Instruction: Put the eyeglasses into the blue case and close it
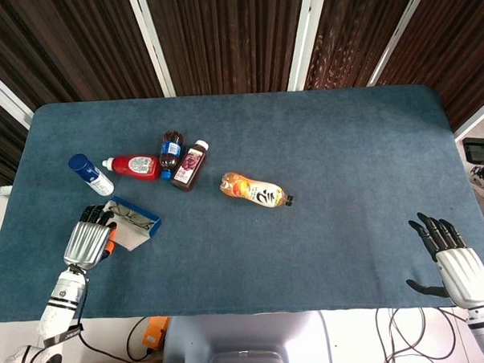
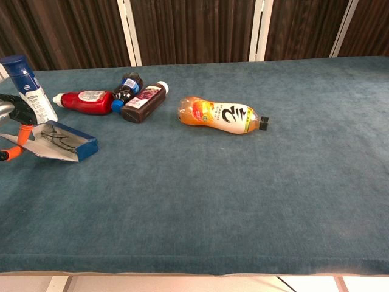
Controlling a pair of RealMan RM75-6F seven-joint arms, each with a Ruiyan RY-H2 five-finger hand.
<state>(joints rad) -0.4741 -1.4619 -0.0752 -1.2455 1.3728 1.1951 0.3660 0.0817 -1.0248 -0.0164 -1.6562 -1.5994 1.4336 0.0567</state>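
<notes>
The blue case (image 1: 134, 225) lies open near the table's front left, its grey inside facing up, with the eyeglasses (image 1: 128, 214) inside it. In the chest view the case (image 2: 65, 142) sits at the far left, and the thin-framed eyeglasses (image 2: 56, 139) rest in its tray. My left hand (image 1: 87, 240) grips the case's left end, its orange-tipped fingers (image 2: 23, 131) pinching the lid flap. My right hand (image 1: 456, 260) hovers at the front right corner, fingers spread and holding nothing. It is out of the chest view.
Behind the case stand or lie a blue-capped white bottle (image 1: 90, 174), a red sauce bottle (image 1: 134, 165), a dark soda bottle (image 1: 170, 148) and a purple juice bottle (image 1: 191, 164). An orange drink bottle (image 1: 256, 191) lies mid-table. The table's front edge (image 1: 231, 309) is close to both hands.
</notes>
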